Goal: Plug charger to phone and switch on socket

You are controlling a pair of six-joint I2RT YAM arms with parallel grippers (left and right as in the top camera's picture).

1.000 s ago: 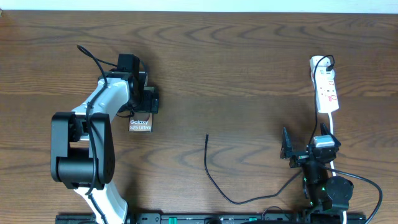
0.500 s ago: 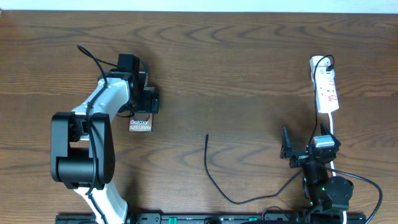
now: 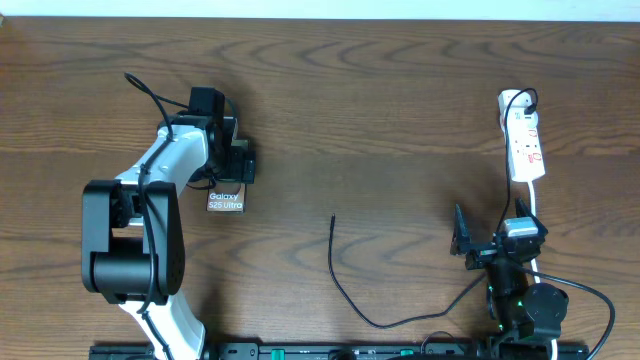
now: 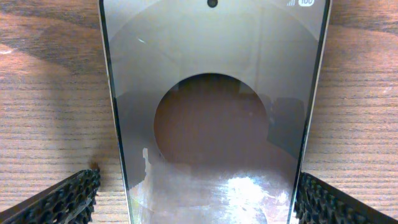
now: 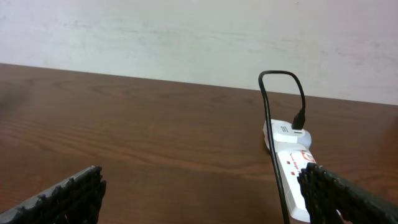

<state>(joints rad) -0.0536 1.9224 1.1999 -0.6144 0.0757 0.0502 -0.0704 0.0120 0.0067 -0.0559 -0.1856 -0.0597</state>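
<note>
- A phone [image 3: 225, 200] lies flat on a brown wood-grain worktop [image 3: 400, 100], at about 9 o'clock in the overhead view. Its white lettering faces up.
- The left hand [image 4: 198, 202] hangs right over the phone with its fingers [image 4: 62, 199] spread apart. One sits on each side of the phone's long edges and nothing is gripped. It looks placed to steady or pick up the phone.
- The charger cable [image 3: 340, 285] curves across the worktop at about 6 o'clock. Its small free tip [image 3: 333, 217] points toward 12 o'clock and lies well apart from the phone, so it is not plugged in.
- The right hand [image 5: 205, 205] waits at about 4 o'clock, fingers wide apart and holding nothing.
- A white power strip [image 3: 524, 145] lies at about 2 o'clock, beyond the right hand, with a black plug [image 5: 300, 121] in its far end. The right hand seems best placed to reach it. Whether its switch is on cannot be told.
- A plain pale wall [image 5: 186, 37] runs behind the far edge of the worktop.
</note>
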